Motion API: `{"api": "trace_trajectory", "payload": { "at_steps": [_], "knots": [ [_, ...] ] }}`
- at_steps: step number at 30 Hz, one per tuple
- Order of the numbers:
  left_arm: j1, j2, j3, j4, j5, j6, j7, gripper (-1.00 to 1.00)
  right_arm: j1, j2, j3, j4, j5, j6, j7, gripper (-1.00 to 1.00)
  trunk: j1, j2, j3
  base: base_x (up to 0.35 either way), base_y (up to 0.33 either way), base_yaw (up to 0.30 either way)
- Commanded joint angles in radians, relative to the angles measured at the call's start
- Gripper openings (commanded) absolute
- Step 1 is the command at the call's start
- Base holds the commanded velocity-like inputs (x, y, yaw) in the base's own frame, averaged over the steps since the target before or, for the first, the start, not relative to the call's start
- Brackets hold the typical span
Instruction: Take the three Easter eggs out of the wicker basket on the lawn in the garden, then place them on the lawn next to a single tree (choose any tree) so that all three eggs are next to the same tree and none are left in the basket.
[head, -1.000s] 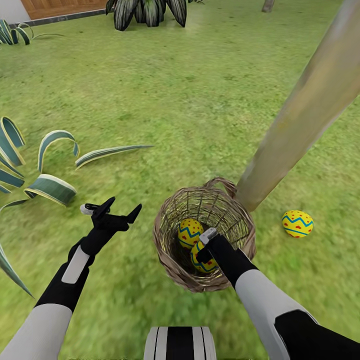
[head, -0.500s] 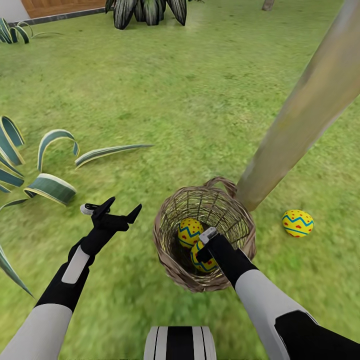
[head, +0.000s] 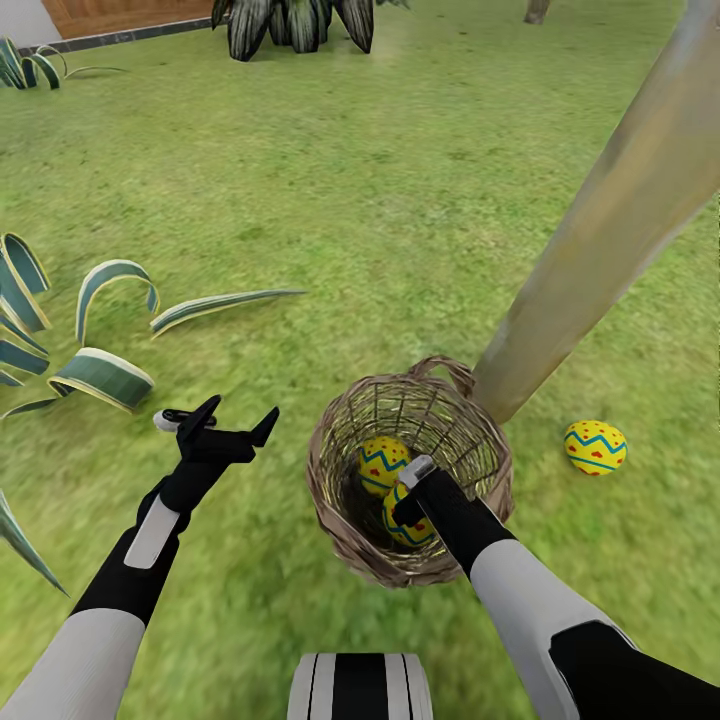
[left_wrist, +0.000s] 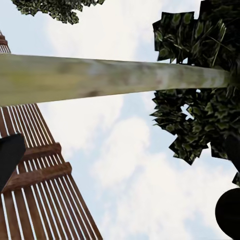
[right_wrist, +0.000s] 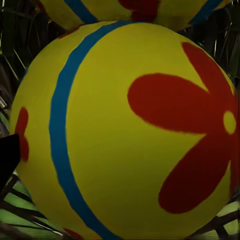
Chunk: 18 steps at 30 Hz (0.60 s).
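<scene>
**Garden lawn: eggs, basket, tree and both arms**

While your right arm reaches down into the wicker basket (head: 410, 470), here is what you have on hand.

Item 1, wicker basket: it stands on the lawn (head: 380, 190), upright, its far loop handle just beside the foot of the tree (head: 600, 230). The pale trunk leans up and away toward the right of the head view.

Item 2, egg with the red flower mark (right_wrist: 125, 130): it lies inside the basket, directly under your right gripper (head: 408, 500). In the right wrist view it sits very close to the camera, yellow, with a blue band and red petals.

Item 3, second egg (head: 381, 464): it is also in the basket, just beyond the flower egg and touching or nearly touching it; blue zigzag and red dots face up.

Item 4, third egg (head: 595, 446): it rests on the grass outside the basket, to the right of the trunk's base and near it.

Item 5, right gripper: it is deep in the basket at the flower egg. You cannot tell from these pictures whether its jaws are spread or clamped on the egg.

Item 6, left gripper (head: 235, 421): it hangs above the grass to the left of the basket, apart from it, jaws spread wide and holding nothing.

Item 7, striped agave (head: 70, 340): it grows at the left, beyond your left arm.
</scene>
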<state>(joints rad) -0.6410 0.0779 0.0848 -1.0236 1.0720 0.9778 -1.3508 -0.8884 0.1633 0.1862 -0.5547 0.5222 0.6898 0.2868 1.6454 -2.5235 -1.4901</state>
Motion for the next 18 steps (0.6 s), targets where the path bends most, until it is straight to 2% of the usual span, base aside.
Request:
{"api": "trace_trajectory", "payload": {
  "at_steps": [1, 18],
  "knots": [
    [0.0, 0.0, 0.0, -0.001, 0.003, 0.01, -0.001, 1.0, 0.0, -0.001, 0.001, 0.047, 0.022, 0.002, 0.0, -1.0, 0.0, 0.0, 0.003, 0.0, 0.0, 0.0],
    [0.0, 0.0, 0.0, -0.001, 0.003, 0.01, -0.001, 1.0, 0.0, -0.001, 0.002, 0.048, 0.022, 0.002, 0.0, -1.0, -0.008, 0.004, 0.069, 0.0, 0.0, 0.0]
  ]
}}
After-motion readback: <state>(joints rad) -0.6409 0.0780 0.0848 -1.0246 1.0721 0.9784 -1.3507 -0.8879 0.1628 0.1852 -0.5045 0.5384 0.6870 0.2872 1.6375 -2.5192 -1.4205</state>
